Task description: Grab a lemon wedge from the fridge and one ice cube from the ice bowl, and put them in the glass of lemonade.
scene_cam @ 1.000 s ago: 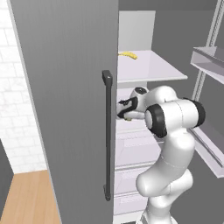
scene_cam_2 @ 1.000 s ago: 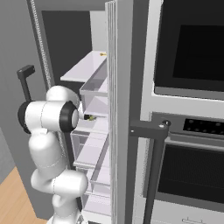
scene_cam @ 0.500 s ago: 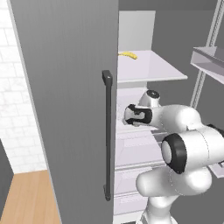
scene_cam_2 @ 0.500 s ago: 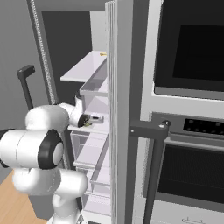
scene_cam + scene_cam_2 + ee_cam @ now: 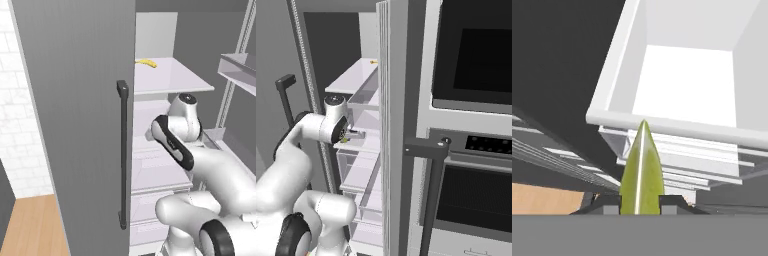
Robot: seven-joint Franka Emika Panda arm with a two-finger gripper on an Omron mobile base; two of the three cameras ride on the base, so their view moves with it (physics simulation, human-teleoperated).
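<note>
Your gripper [image 5: 641, 202] is clamped on the lemon wedge [image 5: 642, 172]; its pointed yellow-green tip stands up between the two dark fingertips [image 5: 610, 202]. You see the arm bent sharply at the elbow, the forearm sloping up and the hand inside the open fridge [image 5: 75, 100] at the middle shelves. Beyond the wedge lies a white drawer [image 5: 687, 85], and on the top shelf [image 5: 170, 80], near its left edge, a banana-like item [image 5: 146, 62].

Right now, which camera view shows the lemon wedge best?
The hand view: the lemon wedge stands large and yellow-green between the gripper fingertips. The right base view gives a tiny speck at the gripper. In the left base view the arm covers it.
</note>
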